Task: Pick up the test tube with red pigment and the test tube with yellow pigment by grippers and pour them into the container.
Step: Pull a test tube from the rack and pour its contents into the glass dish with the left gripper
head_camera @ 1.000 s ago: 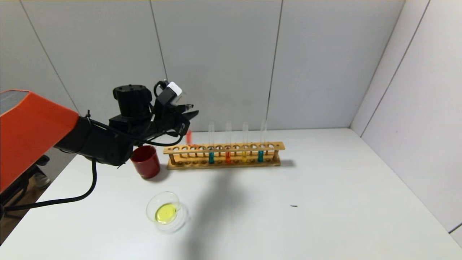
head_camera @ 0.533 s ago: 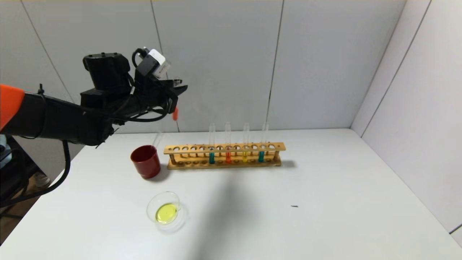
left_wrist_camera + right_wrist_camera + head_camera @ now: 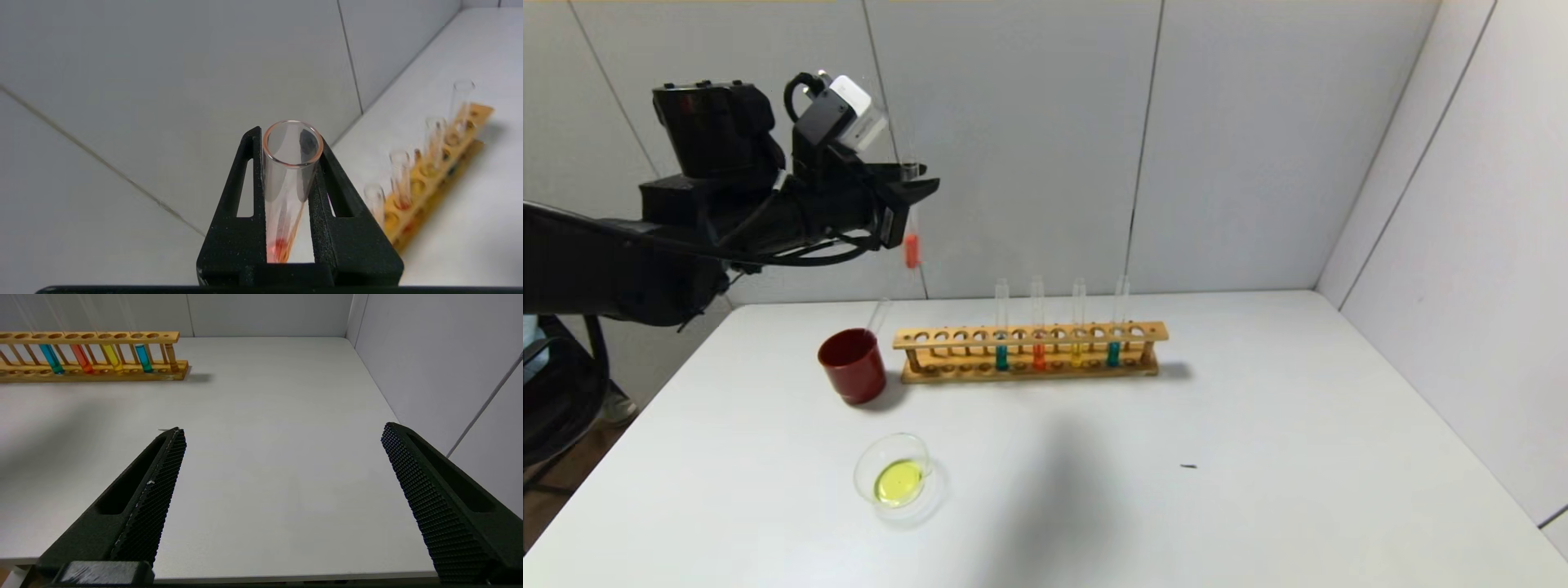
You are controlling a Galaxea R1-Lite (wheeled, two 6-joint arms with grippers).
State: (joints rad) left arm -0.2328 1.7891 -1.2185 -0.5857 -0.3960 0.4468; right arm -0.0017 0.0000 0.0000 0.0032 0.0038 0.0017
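My left gripper (image 3: 913,186) is shut on the test tube with red pigment (image 3: 912,245) and holds it upright high above the table, up and left of the rack. The left wrist view shows the fingers (image 3: 241,179) clamped on that tube (image 3: 288,179), open mouth towards the camera, red liquid at its bottom. The container (image 3: 898,479), a clear glass dish with yellow liquid in it, sits at the front left. A second red tube (image 3: 1038,331) and a test tube with yellow pigment (image 3: 1077,331) stand in the rack. My right gripper (image 3: 282,437) is open and empty by the table's near edge.
The wooden rack (image 3: 1029,351) holds two teal tubes (image 3: 1001,331) besides the red and yellow ones. A dark red cup (image 3: 852,365) with an empty tube leaning in it stands left of the rack. A small dark speck (image 3: 1188,466) lies on the white table.
My left gripper has risen with the red tube. Nothing else has moved.
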